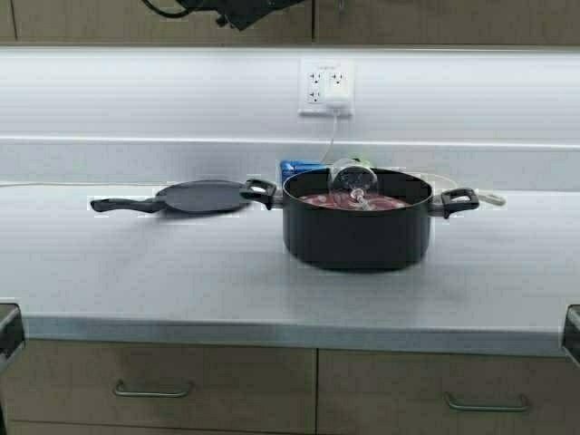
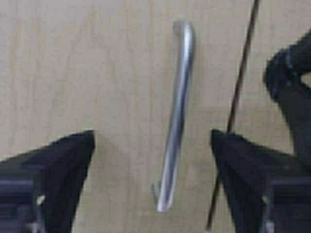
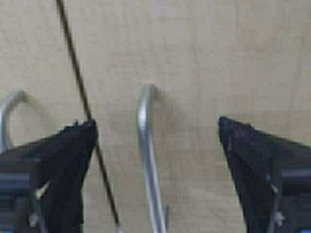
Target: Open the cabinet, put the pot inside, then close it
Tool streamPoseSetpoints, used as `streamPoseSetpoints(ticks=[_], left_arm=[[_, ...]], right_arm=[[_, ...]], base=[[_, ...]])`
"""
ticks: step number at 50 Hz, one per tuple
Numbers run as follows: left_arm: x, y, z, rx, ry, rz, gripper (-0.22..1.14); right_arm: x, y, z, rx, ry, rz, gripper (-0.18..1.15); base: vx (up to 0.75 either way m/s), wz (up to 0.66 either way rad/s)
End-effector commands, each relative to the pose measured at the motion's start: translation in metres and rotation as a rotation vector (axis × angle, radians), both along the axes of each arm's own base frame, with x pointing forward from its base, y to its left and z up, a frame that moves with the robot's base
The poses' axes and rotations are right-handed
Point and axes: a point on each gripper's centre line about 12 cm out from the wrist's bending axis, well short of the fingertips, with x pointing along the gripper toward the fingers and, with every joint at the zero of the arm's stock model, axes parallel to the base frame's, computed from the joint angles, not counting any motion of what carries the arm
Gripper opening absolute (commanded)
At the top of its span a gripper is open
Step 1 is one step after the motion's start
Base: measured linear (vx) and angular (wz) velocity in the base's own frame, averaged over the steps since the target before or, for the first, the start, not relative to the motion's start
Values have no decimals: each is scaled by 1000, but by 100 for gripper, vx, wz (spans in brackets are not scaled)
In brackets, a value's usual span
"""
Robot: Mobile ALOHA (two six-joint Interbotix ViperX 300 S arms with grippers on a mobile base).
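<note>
The black pot (image 1: 356,227) stands on the white counter (image 1: 136,272), with a clear glass inside it. The cabinet's tan doors (image 1: 435,23) show only along the top edge of the high view, where part of a raised arm (image 1: 236,11) is also seen. Both doors are closed. My left gripper (image 2: 151,138) is open, and the left door's metal bar handle (image 2: 177,121) stands between its fingers. My right gripper (image 3: 156,124) is open, and the right door's handle (image 3: 148,160) stands between its fingers. Neither gripper holds its handle.
A flat dark griddle pan (image 1: 195,197) with a long handle lies to the left of the pot. A wall outlet (image 1: 326,88) with a plugged-in cord is behind the pot. Drawers (image 1: 154,390) with horizontal handles are below the counter.
</note>
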Motion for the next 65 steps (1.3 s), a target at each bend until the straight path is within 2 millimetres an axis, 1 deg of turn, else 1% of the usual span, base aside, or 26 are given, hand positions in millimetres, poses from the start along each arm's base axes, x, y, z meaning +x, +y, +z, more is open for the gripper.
streamPoseSetpoints(ticks=[1,4,7,8,9,11,14,16,17,18,19,23,25,27,32,35,41,48,54,59,65], left_arm=[[6,2,21,-23,-32,1,98],[7,0,22,-17,-22,-10,91],[8,-3,23,-11,-10,-22,77],[9,-4,23,-7,-7,-26,70],[11,-4,23,-4,-4,-28,63],[14,-5,23,2,5,-35,46],[20,-8,22,15,28,-55,18],[23,-9,23,19,51,-72,2],[24,-10,24,19,61,-81,-4],[26,-10,24,21,74,-90,-9],[26,-10,25,20,81,-95,-9],[27,-7,28,23,85,-96,1],[24,-5,30,24,85,-97,6],[21,-4,34,29,87,-102,7],[14,-1,38,50,84,-109,4],[6,1,43,65,78,-119,3],[-16,8,52,81,79,-135,3],[-48,21,57,89,101,-150,3],[-79,35,64,100,125,-170,3],[-97,44,67,113,161,-197,3],[-116,54,69,132,194,-224,3]], right_arm=[[4,-8,14,24,-25,-18,101],[4,-8,13,22,-23,-18,94],[5,-8,12,25,-19,-20,78],[5,-7,11,24,-17,-19,70],[6,-7,11,25,-18,-19,58],[7,-6,10,25,-15,-14,39],[9,-1,9,22,-2,12,11],[10,1,9,21,4,30,-3],[10,1,9,19,7,34,-6],[10,2,10,20,7,38,-6],[10,2,10,18,7,38,-5],[9,1,10,10,4,38,7],[8,0,15,4,-5,38,11],[6,0,17,-10,-10,41,11],[-1,-3,23,-34,-15,48,8],[-8,-7,25,-43,-13,47,8],[-31,-19,33,-48,-2,62,8],[-66,-30,41,-51,34,131,8],[-94,-38,41,-53,70,194,8],[-113,-43,44,-52,86,241,8],[-132,-45,41,-58,119,302,8]], base=[[0,0],[0,0],[0,0],[0,0],[0,0],[0,0],[0,0],[-1,2],[-1,1],[-1,1],[-1,1],[-1,3],[-2,5],[-3,5],[-4,2],[-3,0],[-1,-1],[1,-1],[1,-2],[-1,-1],[-4,-3]])
